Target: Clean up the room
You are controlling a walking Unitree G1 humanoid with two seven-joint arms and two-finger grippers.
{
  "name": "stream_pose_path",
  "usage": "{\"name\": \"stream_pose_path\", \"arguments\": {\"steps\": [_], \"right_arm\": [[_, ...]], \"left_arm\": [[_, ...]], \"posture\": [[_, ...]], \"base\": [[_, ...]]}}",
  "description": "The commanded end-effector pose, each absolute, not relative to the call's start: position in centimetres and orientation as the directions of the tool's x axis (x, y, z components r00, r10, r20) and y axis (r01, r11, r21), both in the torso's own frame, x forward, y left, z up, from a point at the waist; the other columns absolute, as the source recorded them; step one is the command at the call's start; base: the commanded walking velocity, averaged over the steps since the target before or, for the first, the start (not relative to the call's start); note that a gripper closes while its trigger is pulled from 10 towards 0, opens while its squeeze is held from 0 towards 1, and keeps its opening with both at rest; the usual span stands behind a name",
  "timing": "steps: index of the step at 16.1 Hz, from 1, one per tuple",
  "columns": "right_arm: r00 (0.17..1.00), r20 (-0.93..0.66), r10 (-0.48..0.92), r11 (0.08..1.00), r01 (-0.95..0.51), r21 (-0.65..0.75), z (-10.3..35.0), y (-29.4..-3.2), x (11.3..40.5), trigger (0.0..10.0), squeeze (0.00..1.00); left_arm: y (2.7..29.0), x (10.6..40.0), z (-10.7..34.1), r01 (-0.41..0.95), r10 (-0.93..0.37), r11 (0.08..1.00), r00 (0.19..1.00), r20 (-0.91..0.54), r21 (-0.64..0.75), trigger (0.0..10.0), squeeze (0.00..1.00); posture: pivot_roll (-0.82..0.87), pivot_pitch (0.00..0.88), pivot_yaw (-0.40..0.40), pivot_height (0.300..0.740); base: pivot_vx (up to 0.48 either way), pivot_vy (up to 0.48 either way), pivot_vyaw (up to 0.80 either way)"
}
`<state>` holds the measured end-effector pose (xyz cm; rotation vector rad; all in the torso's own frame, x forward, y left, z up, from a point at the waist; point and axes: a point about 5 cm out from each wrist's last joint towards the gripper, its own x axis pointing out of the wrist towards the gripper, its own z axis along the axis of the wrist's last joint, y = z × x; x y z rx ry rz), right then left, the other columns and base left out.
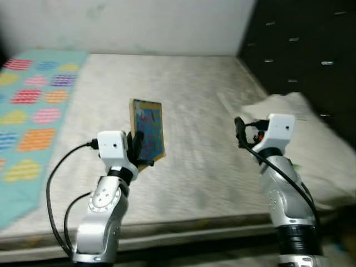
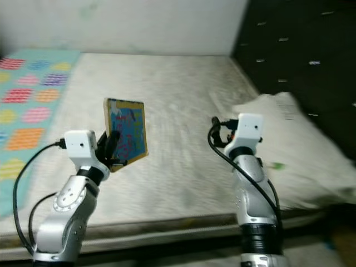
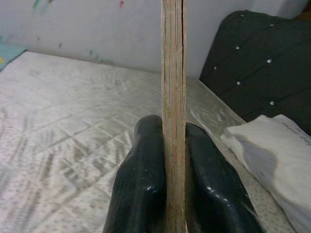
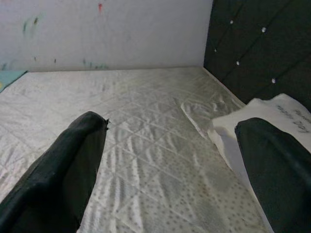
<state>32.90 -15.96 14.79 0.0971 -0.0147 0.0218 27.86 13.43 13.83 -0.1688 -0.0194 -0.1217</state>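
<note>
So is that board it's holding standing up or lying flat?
Upright. The board stands on edge above the mattress, pinched near its lower end by the left claw; the wrist view shows its thin edge running vertically.

Thin wooden picture board (image 1: 148,129), colourful blue face, held upright above the near mattress (image 1: 194,111), left of centre
</note>
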Motion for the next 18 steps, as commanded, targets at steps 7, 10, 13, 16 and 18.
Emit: {"name": "stream_pose_path", "arguments": {"steps": [7, 10, 13, 16, 18], "right_arm": [[0.999, 0.017, 0.034, 0.996, -0.035, 0.079, 14.90, -15.87, 32.97, 10.0, 0.00], [0.999, 0.021, 0.045, 0.997, -0.046, 0.060, 14.94, -15.77, 33.06, 10.0, 0.00], [0.998, 0.030, 0.056, 0.997, -0.057, 0.046, 15.09, -15.64, 33.21, 10.0, 0.00], [0.998, 0.031, 0.055, 0.997, -0.057, 0.046, 15.14, -15.66, 33.33, 10.0, 0.00], [0.998, 0.033, 0.056, 0.997, -0.057, 0.045, 15.20, -15.68, 33.41, 10.0, 0.00]], "left_arm": [[13.80, 28.06, 14.85, 0.095, -0.083, 0.982, 0.993, 0.080, -0.165, 10.0, 0.00], [13.82, 28.17, 14.92, 0.090, -0.078, 0.983, 0.994, 0.083, -0.160, 10.0, 0.00], [13.79, 28.32, 15.02, 0.096, -0.082, 0.982, 0.993, 0.088, -0.166, 10.0, 0.00], [13.69, 28.40, 15.10, 0.101, -0.086, 0.980, 0.992, 0.092, -0.170, 10.0, 0.00], [13.70, 28.47, 15.09, 0.101, -0.086, 0.980, 0.992, 0.093, -0.171, 10.0, 0.00]], "posture": [[0.02, 0.031, -0.033, 0.740], [0.02, 0.026, -0.034, 0.740], [0.02, 0.016, -0.037, 0.740], [0.02, 0.010, -0.039, 0.740], [0.02, 0.006, -0.040, 0.740]], "base": [[0.000, -0.092, 0.00], [0.000, 0.000, 0.00], [0.000, -0.084, 0.48], [0.000, -0.305, 0.33], [0.000, -0.309, 0.00]]}}
